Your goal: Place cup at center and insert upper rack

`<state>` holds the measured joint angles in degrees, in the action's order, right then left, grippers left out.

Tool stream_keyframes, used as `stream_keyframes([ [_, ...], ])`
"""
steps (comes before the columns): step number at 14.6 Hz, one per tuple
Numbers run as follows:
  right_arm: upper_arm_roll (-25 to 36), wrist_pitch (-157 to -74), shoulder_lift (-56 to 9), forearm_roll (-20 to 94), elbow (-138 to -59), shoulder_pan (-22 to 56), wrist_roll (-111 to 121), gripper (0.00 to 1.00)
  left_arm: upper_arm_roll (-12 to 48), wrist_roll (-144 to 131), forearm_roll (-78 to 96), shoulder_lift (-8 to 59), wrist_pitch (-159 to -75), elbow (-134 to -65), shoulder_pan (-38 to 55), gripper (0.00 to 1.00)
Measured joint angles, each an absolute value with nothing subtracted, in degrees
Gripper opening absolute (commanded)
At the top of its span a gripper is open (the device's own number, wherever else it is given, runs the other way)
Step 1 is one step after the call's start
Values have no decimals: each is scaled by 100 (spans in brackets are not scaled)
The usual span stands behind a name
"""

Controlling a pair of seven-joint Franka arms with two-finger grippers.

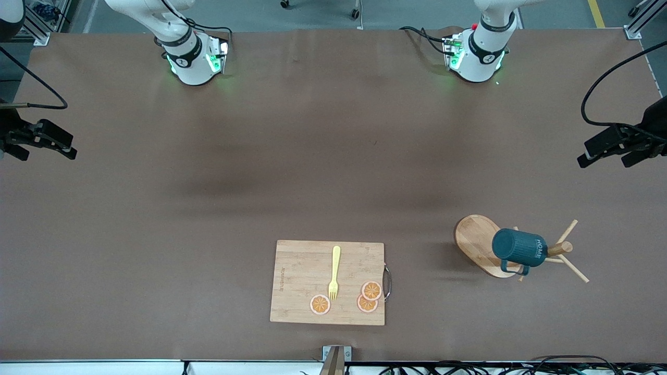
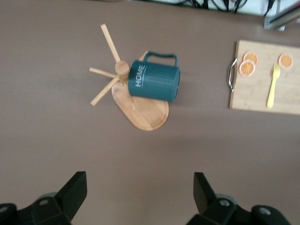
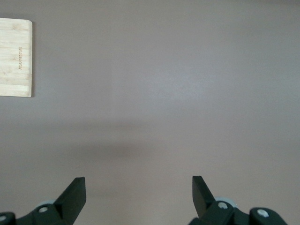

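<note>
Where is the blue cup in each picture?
Front view: the cup lies on its side on the wooden rack, toward the left arm's end of the table.
Left wrist view: the cup shows in the upper middle, on the rack.
Right wrist view: not in it.
Shared landmark: the cutting board, seen whole in front, at an edge in both wrist views.

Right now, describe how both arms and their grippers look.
Both arms are glossy white with black joint rings, green lights glowing at their bases and black cables trailing. The left gripper and right gripper are matte black, with blocky wedge-shaped fingers and small silver screws.
</note>
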<state>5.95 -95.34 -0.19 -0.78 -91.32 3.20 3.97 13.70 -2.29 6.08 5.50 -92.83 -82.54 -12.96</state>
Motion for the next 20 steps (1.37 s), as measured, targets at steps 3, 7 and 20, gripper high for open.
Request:
stream_keyframes([
  [3, 597, -9532, -18, -78, -9132, 300, 397, 100, 1387, -117, 578, 416, -9170, -8273, -1296, 100],
  [7, 597, -9531, -18, -78, -9131, 296, 397, 100, 1408, -12, 575, -2, -9113, -8494, -1296, 100],
  [20, 592, -9442, -13, -78, -9130, 296, 397, 100, 109, 68, 575, -123, -9135, -8601, 159, 100],
])
